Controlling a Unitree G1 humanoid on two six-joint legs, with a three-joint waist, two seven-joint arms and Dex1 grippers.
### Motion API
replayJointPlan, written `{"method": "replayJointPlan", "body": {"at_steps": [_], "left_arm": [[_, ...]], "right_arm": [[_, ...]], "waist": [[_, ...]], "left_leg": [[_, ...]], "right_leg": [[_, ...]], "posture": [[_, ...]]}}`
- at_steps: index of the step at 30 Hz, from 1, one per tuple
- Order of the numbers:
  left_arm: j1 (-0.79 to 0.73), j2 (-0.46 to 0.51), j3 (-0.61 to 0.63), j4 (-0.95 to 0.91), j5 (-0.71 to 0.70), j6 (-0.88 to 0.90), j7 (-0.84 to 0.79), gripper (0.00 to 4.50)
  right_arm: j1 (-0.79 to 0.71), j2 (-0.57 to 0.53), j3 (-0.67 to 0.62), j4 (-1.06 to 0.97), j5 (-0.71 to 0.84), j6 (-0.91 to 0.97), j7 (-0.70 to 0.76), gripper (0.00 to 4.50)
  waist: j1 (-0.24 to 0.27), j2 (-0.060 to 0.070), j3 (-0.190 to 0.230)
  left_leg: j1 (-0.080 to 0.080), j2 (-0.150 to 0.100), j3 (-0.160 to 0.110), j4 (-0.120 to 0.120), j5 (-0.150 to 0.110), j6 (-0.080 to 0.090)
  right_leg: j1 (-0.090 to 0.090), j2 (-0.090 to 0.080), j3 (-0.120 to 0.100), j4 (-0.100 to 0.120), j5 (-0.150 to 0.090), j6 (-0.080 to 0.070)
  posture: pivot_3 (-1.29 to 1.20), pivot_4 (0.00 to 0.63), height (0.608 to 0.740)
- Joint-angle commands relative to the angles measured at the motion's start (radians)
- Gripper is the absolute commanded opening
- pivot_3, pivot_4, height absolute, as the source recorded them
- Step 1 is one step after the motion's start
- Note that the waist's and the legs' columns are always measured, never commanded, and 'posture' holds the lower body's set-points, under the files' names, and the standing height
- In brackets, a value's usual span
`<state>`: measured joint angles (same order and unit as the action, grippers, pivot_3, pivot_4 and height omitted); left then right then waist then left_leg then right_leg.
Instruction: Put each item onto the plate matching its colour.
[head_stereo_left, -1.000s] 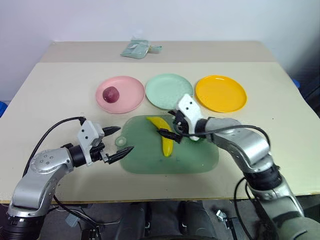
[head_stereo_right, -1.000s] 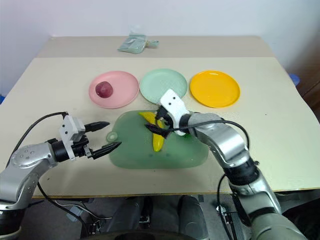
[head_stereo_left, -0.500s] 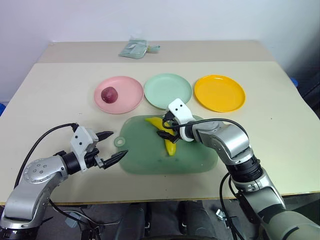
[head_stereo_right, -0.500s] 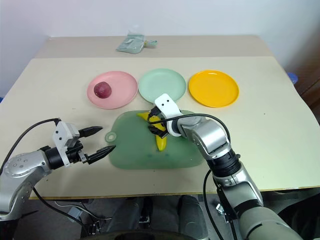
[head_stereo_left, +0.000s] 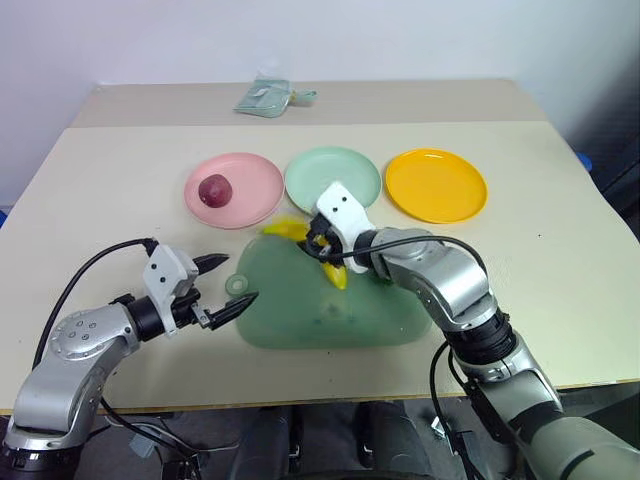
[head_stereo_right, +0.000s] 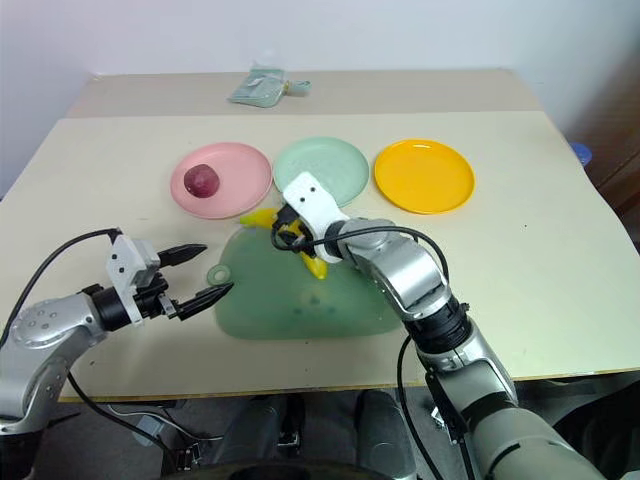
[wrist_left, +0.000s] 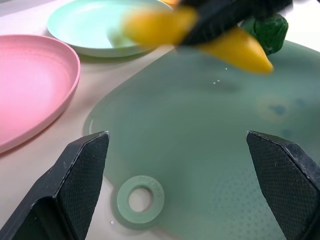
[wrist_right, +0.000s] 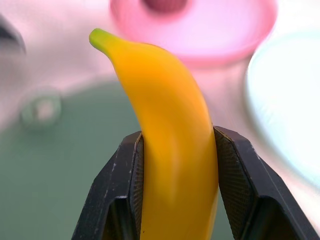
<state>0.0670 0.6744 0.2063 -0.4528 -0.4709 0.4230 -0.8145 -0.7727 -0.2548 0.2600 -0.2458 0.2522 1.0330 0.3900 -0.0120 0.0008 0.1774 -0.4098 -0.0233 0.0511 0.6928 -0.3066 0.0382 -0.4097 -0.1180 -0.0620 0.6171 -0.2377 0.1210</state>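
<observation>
A: How much room is there around the board?

B: The green cutting board (head_stereo_left: 325, 305) lies near the front edge of the surface (head_stereo_left: 560, 300), its handle hole toward the robot's left. Wide bare stretches run out to both side edges. Behind the board the pink plate (head_stereo_left: 250, 195), the mint green plate (head_stereo_left: 345, 170) and the yellow-orange plate (head_stereo_left: 436, 185) stand in a row, close together, with the mint one's near rim just beside the board's far edge. At the far edge lies a small pale green packet (head_stereo_left: 265, 96), well apart from everything else.

A: And the right gripper?

B: The right gripper (head_stereo_left: 322, 242) hangs over the board's far edge, in front of the mint plate. Its jaws are clamped on the yellow banana (wrist_right: 167, 135), one finger on each side of its middle, and the banana is off the board, tip pointing toward the pink plate.

A: The left one?

B: The left gripper (head_stereo_left: 228, 285) hovers just beside the handle hole, jaws spread wide and holding nothing.

A: The other items?

B: The maroon fruit (head_stereo_left: 215, 188) sits on the pink plate. The green broccoli ball (wrist_left: 270, 31) rests on the board beyond the banana.
</observation>
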Motion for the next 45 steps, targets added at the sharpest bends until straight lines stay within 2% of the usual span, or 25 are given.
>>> {"method": "replayJointPlan", "body": {"at_steps": [1, 7, 10, 14, 16, 17, 20, 21, 24, 27, 31, 33, 37, 44, 45], "left_arm": [[-0.012, -0.012, -0.021, -0.033, -0.011, -0.016, 0.003, 4.5], [-0.032, -0.028, -0.06, -0.036, -0.007, -0.018, 0.006, 4.5], [-0.06, -0.038, -0.085, -0.029, -0.002, -0.019, 0.01, 4.5], [-0.087, -0.051, -0.109, -0.03, -0.002, -0.015, 0.014, 4.5], [-0.091, -0.054, -0.119, -0.036, -0.003, -0.013, 0.016, 4.5], [-0.092, -0.055, -0.122, -0.039, -0.004, -0.012, 0.018, 4.5], [-0.089, -0.057, -0.127, -0.048, -0.01, -0.007, 0.018, 4.5], [-0.087, -0.058, -0.128, -0.049, -0.011, -0.008, 0.017, 4.5], [-0.082, -0.057, -0.132, -0.048, -0.011, -0.011, 0.013, 4.5], [-0.08, -0.055, -0.135, -0.048, -0.015, -0.013, 0.005, 4.5], [-0.08, -0.054, -0.14, -0.041, -0.016, -0.016, -0.003, 4.5], [-0.083, -0.054, -0.146, -0.034, -0.014, -0.018, -0.008, 4.5], [-0.099, -0.056, -0.162, -0.02, -0.006, -0.021, -0.019, 4.5], [-0.11, -0.055, -0.166, -0.014, -0.003, -0.021, -0.025, 4.5], [-0.108, -0.054, -0.165, -0.017, -0.004, -0.02, -0.024, 4.5]], "right_arm": [[-0.106, -0.039, -0.188, 0.107, -0.032, -0.057, -0.079, 1.62], [-0.232, -0.131, -0.398, 0.548, -0.093, -0.117, -0.248, 1.62], [-0.255, -0.164, -0.395, 0.751, -0.131, -0.221, -0.25, 1.62], [-0.272, -0.165, -0.391, 0.885, -0.139, -0.338, -0.212, 1.62], [-0.271, -0.163, -0.384, 0.904, -0.139, -0.358, -0.197, 2.46], [-0.268, -0.162, -0.381, 0.898, -0.141, -0.366, -0.195, 2.74], [-0.253, -0.161, -0.368, 0.827, -0.149, -0.382, -0.192, 4.14], [-0.243, -0.164, -0.364, 0.788, -0.151, -0.404, -0.186, 4.39], [-0.193, -0.197, -0.344, 0.638, -0.126, -0.448, -0.078, 4.39], [-0.104, -0.259, -0.327, 0.433, -0.053, -0.449, 0.109, 4.39], [0.111, -0.396, -0.3, 0.117, 0.09, -0.414, 0.397, 4.39], [0.232, -0.46, -0.266, -0.005, 0.121, -0.404, 0.487, 4.39], [0.366, -0.508, -0.171, -0.079, 0.061, -0.405, 0.492, 4.39], [0.372, -0.489, -0.109, -0.01, -0.007, -0.389, 0.456, 4.39], [0.368, -0.485, -0.106, -0.003, -0.01, -0.39, 0.456, 4.17]], "waist": [[0.002, 0.0, 0.0], [0.0, 0.0, 0.0], [-0.008, 0.0, 0.0], [-0.026, 0.003, 0.001], [-0.03, 0.003, 0.001], [-0.03, 0.003, 0.001], [-0.029, 0.003, 0.001], [-0.028, 0.003, 0.001], [-0.024, 0.003, 0.001], [-0.009, 0.003, 0.001], [0.005, 0.003, 0.001], [0.011, 0.002, 0.001], [0.005, 0.002, 0.001], [0.005, 0.002, 0.001], [0.006, 0.002, 0.001]], "left_leg": [[0.0, 0.0, 0.0, 0.0, 0.0, 0.0], [0.0, -0.001, 0.0, -0.001, 0.0, 0.0], [0.0, -0.001, 0.002, -0.005, 0.001, -0.001], [0.001, 0.0, 0.005, -0.008, 0.002, -0.002], [0.001, 0.001, 0.005, -0.009, 0.002, -0.002], [0.001, 0.001, 0.005, -0.009, 0.002, -0.002], [0.001, 0.001, 0.004, -0.009, 0.002, -0.002], [0.001, 0.001, 0.004, -0.009, 0.002, -0.002], [0.001, 0.001, 0.004, -0.008, 0.002, -0.002], [0.001, 0.001, 0.003, -0.008, 0.002, -0.002], [0.001, 0.001, 0.002, -0.008, 0.002, -0.002], [0.001, 0.0, 0.002, -0.007, 0.002, -0.002], [0.002, 0.0, 0.002, -0.007, 0.002, -0.001], [0.002, 0.0, 0.002, -0.006, 0.002, -0.002], [0.002, 0.0, 0.002, -0.006, 0.002, -0.002]], "right_leg": [[0.0, 0.0, 0.0, 0.0, 0.0, 0.0], [0.001, 0.0, 0.0, 0.0, 0.0, 0.0], [0.0, 0.0, 0.0, 0.0, 0.0, 0.0], [-0.002, 0.001, 0.002, -0.001, 0.0, 0.0], [-0.002, 0.001, 0.002, -0.001, 0.0, 0.0], [-0.002, 0.001, 0.002, -0.001, 0.0, 0.0], [-0.002, 0.001, 0.002, -0.001, 0.0, 0.0], [-0.002, 0.001, 0.002, -0.001, 0.0, 0.0], [-0.002, 0.001, 0.002, -0.001, 0.0, 0.0], [-0.002, 0.001, 0.002, -0.002, 0.0, 0.0], [0.0, 0.001, 0.002, -0.003, 0.0, 0.0], [0.001, 0.0, 0.001, -0.003, 0.0, 0.0], [0.001, 0.0, 0.002, -0.004, 0.0, 0.0], [0.001, 0.0, 0.002, -0.003, 0.0, 0.0], [0.001, -0.001, 0.002, -0.004, 0.0, 0.0]], "posture": [[0.0, 0.15, 0.74], [0.0, 0.15, 0.74], [0.0, 0.15, 0.74], [0.0, 0.15, 0.74], [0.0, 0.15, 0.74], [0.0, 0.15, 0.74], [0.0, 0.15, 0.74], [0.0, 0.15, 0.74], [0.0, 0.15, 0.74], [0.0, 0.15, 0.74], [0.0, 0.15, 0.74], [0.0, 0.15, 0.74], [0.0, 0.15, 0.74], [0.0, 0.15, 0.74], [0.0, 0.15, 0.74]]}}
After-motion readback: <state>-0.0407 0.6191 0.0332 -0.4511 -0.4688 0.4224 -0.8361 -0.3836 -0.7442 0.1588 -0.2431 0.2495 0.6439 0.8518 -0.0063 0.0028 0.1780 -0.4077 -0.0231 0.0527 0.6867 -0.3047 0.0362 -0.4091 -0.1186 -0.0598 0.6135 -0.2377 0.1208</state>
